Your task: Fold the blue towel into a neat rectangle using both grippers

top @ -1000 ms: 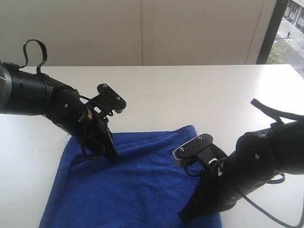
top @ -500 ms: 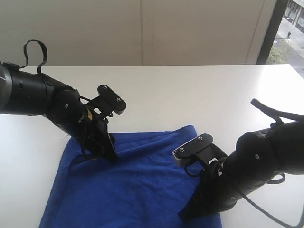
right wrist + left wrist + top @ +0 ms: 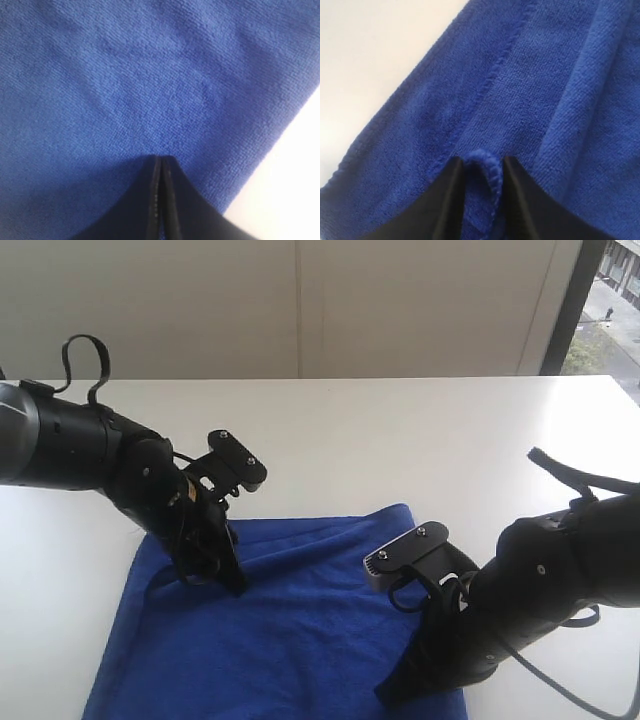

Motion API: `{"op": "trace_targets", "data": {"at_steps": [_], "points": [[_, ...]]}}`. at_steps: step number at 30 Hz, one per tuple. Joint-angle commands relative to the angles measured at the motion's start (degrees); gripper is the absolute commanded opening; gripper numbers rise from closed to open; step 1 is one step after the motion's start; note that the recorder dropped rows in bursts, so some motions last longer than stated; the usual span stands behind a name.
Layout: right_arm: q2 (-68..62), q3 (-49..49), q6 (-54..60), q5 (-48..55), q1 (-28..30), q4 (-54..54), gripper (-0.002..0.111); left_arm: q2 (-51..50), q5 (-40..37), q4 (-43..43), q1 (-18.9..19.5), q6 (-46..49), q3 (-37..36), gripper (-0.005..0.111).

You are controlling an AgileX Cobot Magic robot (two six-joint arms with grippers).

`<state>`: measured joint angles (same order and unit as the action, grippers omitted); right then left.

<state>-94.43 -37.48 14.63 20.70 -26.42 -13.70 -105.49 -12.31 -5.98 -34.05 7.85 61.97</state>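
Observation:
The blue towel (image 3: 300,630) lies spread on the white table (image 3: 400,430), with its far edge rumpled. My left gripper (image 3: 232,585) points down onto the towel's far left part. In the left wrist view, the left gripper (image 3: 482,162) is closing on a raised loop of the hemmed edge of the towel (image 3: 545,75). My right gripper (image 3: 392,695) presses down near the towel's right edge. In the right wrist view, the right gripper (image 3: 161,159) is shut, its tips against the towel (image 3: 125,75), and no cloth shows between them.
The white table extends behind and on both sides of the towel. A pale wall runs along the back, and a window (image 3: 610,300) is at the far right. Loose black cables (image 3: 85,345) loop off both arms.
My left gripper has moved down a little toward the towel. The right arm has not moved.

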Motion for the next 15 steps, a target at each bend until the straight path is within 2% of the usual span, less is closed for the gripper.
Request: {"op": "trace_targets", "data": {"at_steps": [1, 4, 9, 15], "points": [[-1.1, 0.9, 0.6, 0.8, 0.2, 0.1, 0.000, -0.5, -1.1, -0.7, 0.2, -0.1, 0.0, 0.014], [-1.1, 0.9, 0.6, 0.8, 0.2, 0.1, 0.000, -0.1, -1.1, -1.1, 0.2, -0.1, 0.4, 0.001], [-1.1, 0.9, 0.6, 0.8, 0.2, 0.1, 0.000, 1.9, -2.5, -1.4, 0.2, -0.2, 1.5, 0.000], [-1.1, 0.9, 0.9, 0.5, 0.2, 0.1, 0.000, 4.1, -2.9, -7.3, 0.2, -2.5, 1.5, 0.000]]}}
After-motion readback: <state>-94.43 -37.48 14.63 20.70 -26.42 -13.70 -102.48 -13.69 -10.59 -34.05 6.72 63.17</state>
